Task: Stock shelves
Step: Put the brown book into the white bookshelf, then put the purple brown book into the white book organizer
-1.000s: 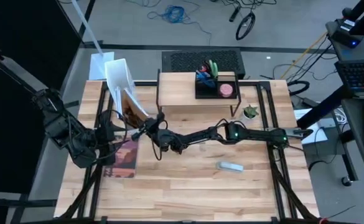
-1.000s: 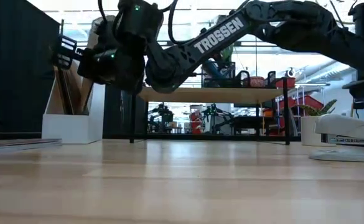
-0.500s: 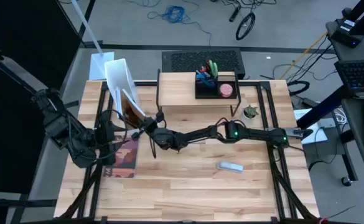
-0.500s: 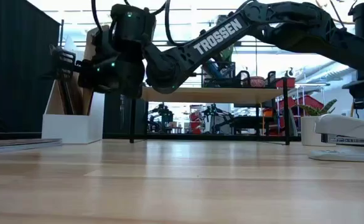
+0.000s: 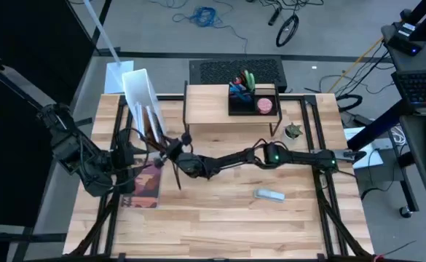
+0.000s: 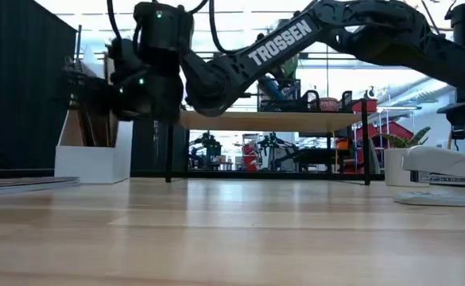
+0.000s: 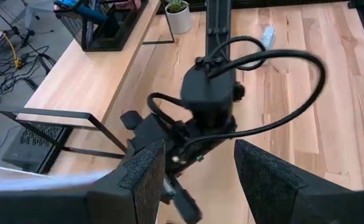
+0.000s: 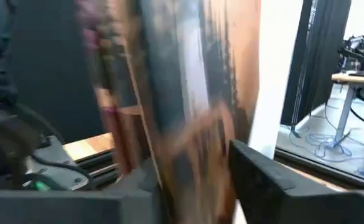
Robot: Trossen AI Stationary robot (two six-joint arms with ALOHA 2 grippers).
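Note:
My right gripper (image 5: 162, 148) reaches across the table to the tall white file box (image 5: 138, 89) at the far left and is open around a brown magazine (image 5: 152, 127) that stands nearly upright in the box's open side. The picture is blurred in the right wrist view, where the magazine (image 8: 188, 118) fills the space between the fingers. My left gripper (image 7: 197, 180) waits open at the table's left, just near of the box, holding nothing. The shelves (image 5: 213, 109), a low wood-topped riser, stand at the far middle. My right gripper has the brown magazine loose between its two open fingers at the edge that faces out of the box (image 8: 194, 180). The fingers come in roughly level from the table's right. The magazine stands on edge, nearly upright, among others in the file box (image 6: 93, 163).
A black organizer tray (image 5: 253, 100) with pens and a pink item sits on the shelves' right half. A second magazine (image 5: 146, 185) lies flat near my left gripper. A small potted plant (image 5: 293, 131) and a grey stapler (image 5: 269, 194) are on the right half.
My right gripper has stayed in about the same place, at the file box. The brown magazine, which leaned out of the box toward the right, has tipped up to nearly upright against the others.

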